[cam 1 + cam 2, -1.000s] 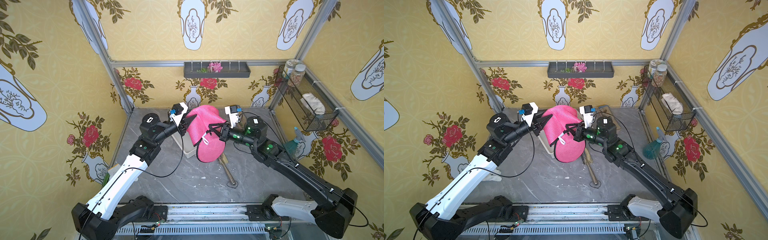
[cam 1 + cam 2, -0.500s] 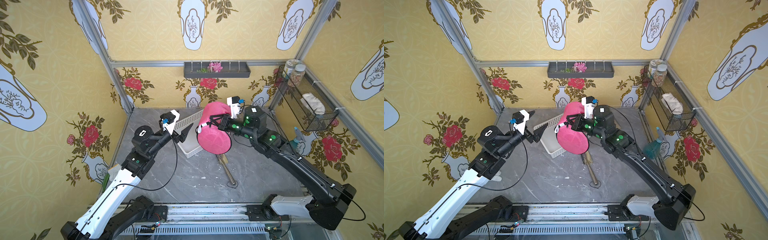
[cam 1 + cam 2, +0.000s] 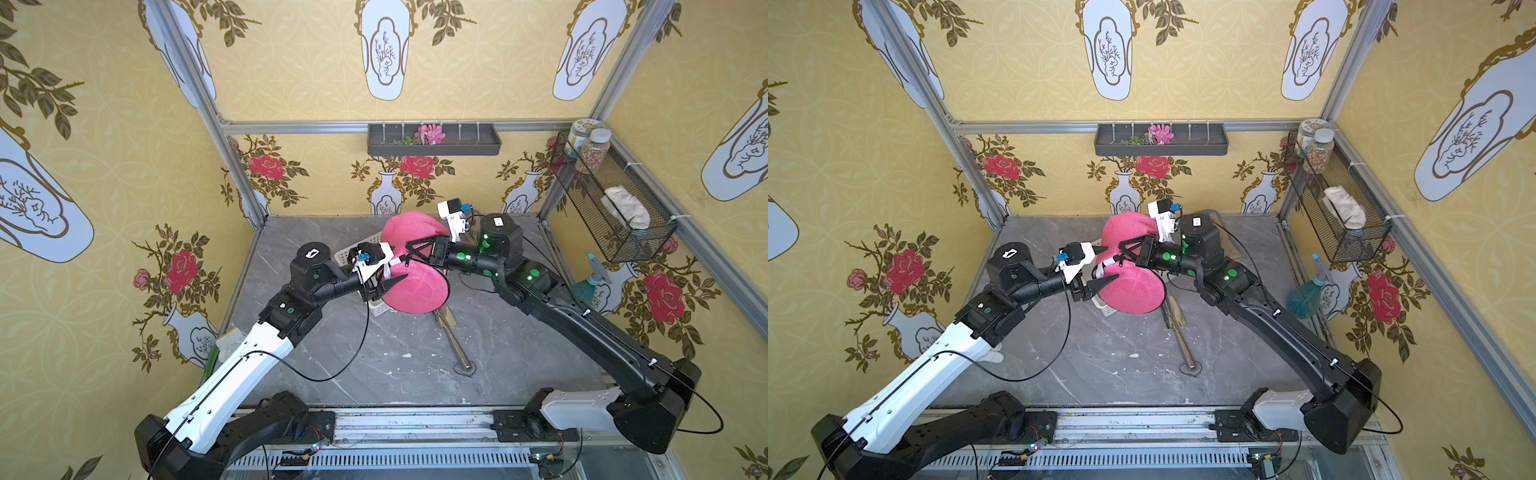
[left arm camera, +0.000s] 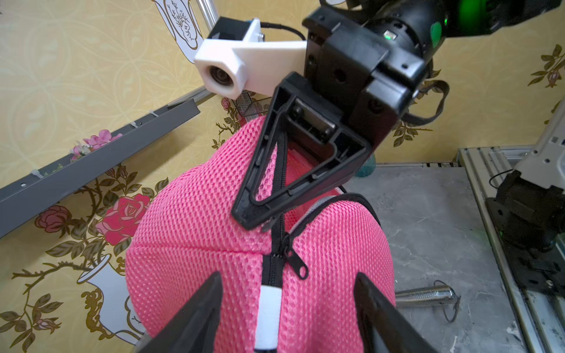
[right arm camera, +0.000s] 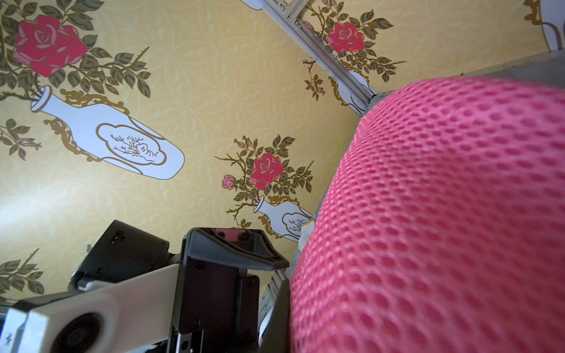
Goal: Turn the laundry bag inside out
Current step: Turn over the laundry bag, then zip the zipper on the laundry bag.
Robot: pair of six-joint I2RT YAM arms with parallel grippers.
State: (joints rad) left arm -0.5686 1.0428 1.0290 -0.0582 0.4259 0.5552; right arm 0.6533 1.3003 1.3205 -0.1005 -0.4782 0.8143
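The pink laundry bag (image 3: 415,286) hangs clear of the table (image 3: 374,374), pinched at its black zipper edge in the closed jaws of the right gripper (image 4: 248,218). The left gripper (image 4: 287,305) faces it from opposite, jaws spread apart astride the bag's white tab (image 4: 269,318).

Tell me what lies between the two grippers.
Only the laundry bag, its zippered mesh running from left gripper to right gripper, in the left wrist view.

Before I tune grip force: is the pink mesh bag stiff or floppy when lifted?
Likely floppy: the laundry bag folds and sags from the right gripper. Probably light: one pinch at its zipper trim carries it.
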